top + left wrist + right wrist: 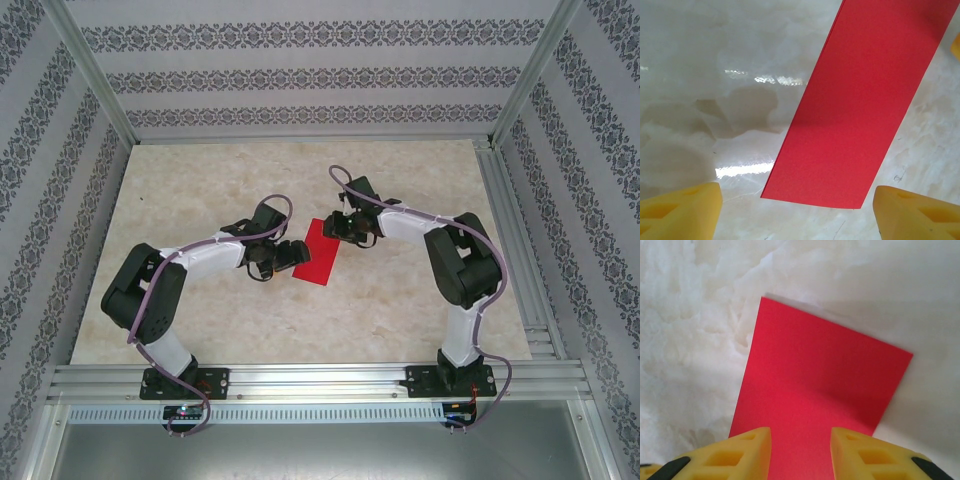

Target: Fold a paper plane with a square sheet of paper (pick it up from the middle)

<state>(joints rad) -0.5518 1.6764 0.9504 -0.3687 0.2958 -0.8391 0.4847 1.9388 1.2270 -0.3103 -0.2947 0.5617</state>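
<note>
The thin bright red sheet of paper (318,252), apparently folded into a rectangle, lies flat on the pale marbled tabletop (190,190) between the arms. The left gripper (797,195) faces one short end with its fingers wide. The right gripper (800,442) straddles the opposite end with a narrower gap, holding nothing, probably ready to pin it for creasing.

Pale marbled tabletop (200,300), glossy under bright light; striped patterned walls (300,75) around; aluminium rails (320,380) in front.

From above, the left gripper (292,258) and right gripper (347,230) hide parts of the red paper's (318,254) edges, while its far end runs off the top of the left wrist view and its near edge, between cropped yellow fingers (742,455), leaves the right wrist view's bottom.
</note>
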